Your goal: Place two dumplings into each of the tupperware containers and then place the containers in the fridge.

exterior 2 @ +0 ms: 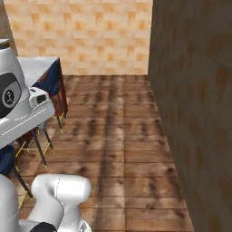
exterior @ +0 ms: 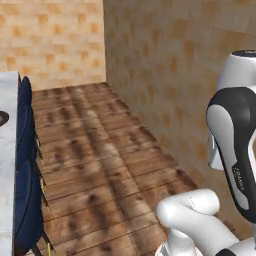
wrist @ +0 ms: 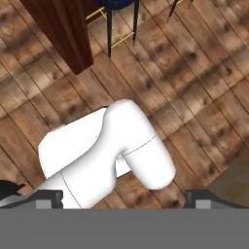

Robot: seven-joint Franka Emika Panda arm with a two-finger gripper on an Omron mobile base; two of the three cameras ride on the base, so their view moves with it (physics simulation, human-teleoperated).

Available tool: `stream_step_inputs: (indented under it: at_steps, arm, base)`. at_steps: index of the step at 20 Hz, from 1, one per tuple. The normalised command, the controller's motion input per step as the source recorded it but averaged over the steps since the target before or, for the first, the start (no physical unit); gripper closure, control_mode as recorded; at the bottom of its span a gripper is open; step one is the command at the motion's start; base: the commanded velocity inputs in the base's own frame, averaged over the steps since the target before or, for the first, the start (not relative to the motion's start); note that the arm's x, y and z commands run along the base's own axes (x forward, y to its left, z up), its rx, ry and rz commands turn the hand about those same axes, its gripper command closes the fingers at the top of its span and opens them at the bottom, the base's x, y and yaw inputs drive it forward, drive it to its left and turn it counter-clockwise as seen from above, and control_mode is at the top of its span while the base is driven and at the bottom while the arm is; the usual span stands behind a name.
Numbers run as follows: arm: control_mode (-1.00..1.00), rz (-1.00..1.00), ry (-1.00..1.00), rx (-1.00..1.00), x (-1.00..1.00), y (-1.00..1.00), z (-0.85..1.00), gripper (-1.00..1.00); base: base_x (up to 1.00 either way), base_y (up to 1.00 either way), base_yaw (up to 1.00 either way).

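Underfoot lies a floor of brown wooden planks (exterior: pixel 100 165), laid in short boards with dark knots and a worn, streaked grain. At the far end it meets a back wall of small square tiles in mottled orange and beige (exterior: pixel 50 40). Along the robot's right runs a darker side wall in dull brown with faint orange patches (exterior: pixel 175 75), flat and matt, standing in shade in the right base view.

On the left stands a counter with a pale grey, marbled stone top (exterior: pixel 6 175) and a straight edge. Its side panel of dark reddish-brown wood (wrist: pixel 63 29) reaches down to the planks. Pushed in against the counter is a stool with a rounded dark blue padded back (exterior: pixel 25 165); its thin black legs joined by yellow metal rungs (wrist: pixel 114 34) rest on the floor. At the counter's left edge a small dark rounded shape (exterior: pixel 2 118) shows too little to be named.

The white robot arm with glossy dark joints (exterior: pixel 235 150) is folded high over open floor. Small dark lettering on its shell is too blurred to read.

The gripper (wrist: pixel 125 198) points down at the planks, its two dark fingertips (wrist: pixel 48 197) set far apart, with nothing between them but the floor and the robot's own shell below.

Where the dumplings, the tupperware containers and the fridge stand I cannot tell.
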Motion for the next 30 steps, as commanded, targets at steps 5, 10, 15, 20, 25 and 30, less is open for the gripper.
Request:
stream_step_inputs:
  at_steps: [5,10,15,20,25,30]
  arm:
    - [1.00,0.00,0.00,0.00,0.00,0.00,0.00,-1.00]
    - [1.00,0.00,0.00,0.00,0.00,0.00,0.00,-1.00]
    - [1.00,0.00,0.00,0.00,0.00,0.00,0.00,-1.00]
    - [1.00,0.00,0.00,0.00,0.00,0.00,0.00,-1.00]
    - [1.00,0.00,0.00,0.00,0.00,0.00,0.00,-1.00]
    - [1.00,0.00,0.00,0.00,0.00,0.00,0.00,-1.00]
  base:
    - [0.19,0.11,0.90]
    - [0.08,0.03,0.98]
    - [0.47,-0.17,0.80]
    - [0.38,0.56,0.22]
    - [0.52,0.93,0.00]
    - [0.20,0.56,0.04]
